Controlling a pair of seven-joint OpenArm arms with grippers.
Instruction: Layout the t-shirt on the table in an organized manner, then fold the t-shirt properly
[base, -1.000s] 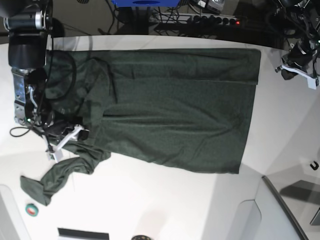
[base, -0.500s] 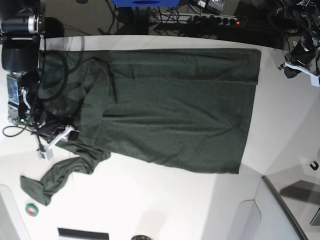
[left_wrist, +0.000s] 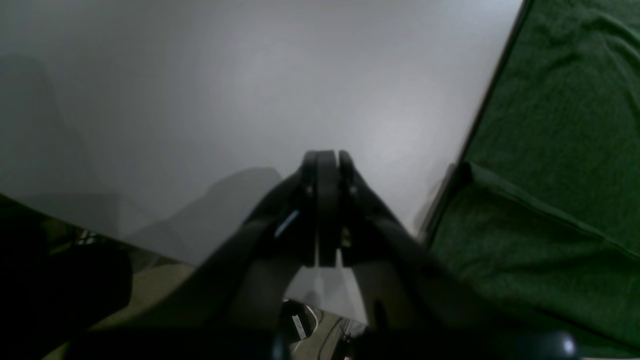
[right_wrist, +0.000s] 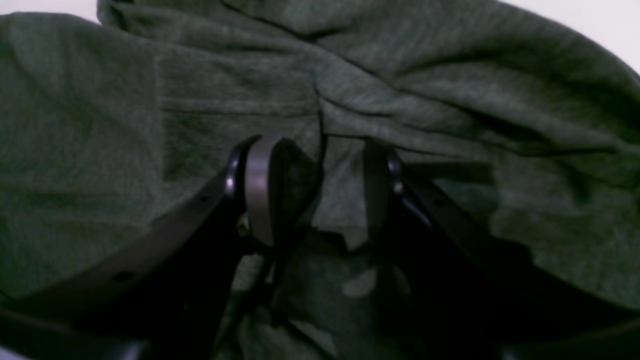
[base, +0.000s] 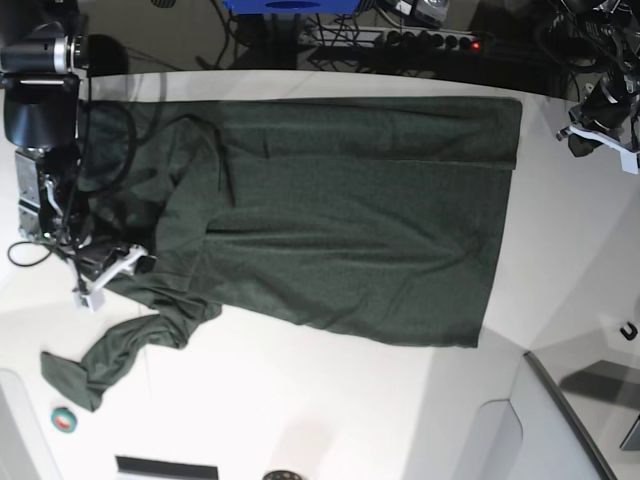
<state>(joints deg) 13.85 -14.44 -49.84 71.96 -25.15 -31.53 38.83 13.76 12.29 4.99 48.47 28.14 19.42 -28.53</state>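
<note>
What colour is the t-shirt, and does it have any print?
The t-shirt is plain dark forest green with no print visible, clearest in the base view.

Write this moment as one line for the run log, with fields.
stage: laying out | t-shirt: mostly flat, sleeve end bunched | right claw: over bunched cloth, grip unclear | left claw: shut, empty, beside shirt above table

You see the t-shirt (base: 340, 220) as soft, matt knit cloth, dark forest green, its fine ribbed weave plain in the right wrist view, where it bunches into loose folds. Your worktop (base: 330, 400) looks smooth and white, with a faint satin sheen and soft shadows on it. The right hand (right_wrist: 315, 175) has dark matt plastic fingers, one with a dull silvery pad face (right_wrist: 257, 187). The left hand (left_wrist: 325, 210) shows the same black plastic, slightly glossy along its edges.
</note>
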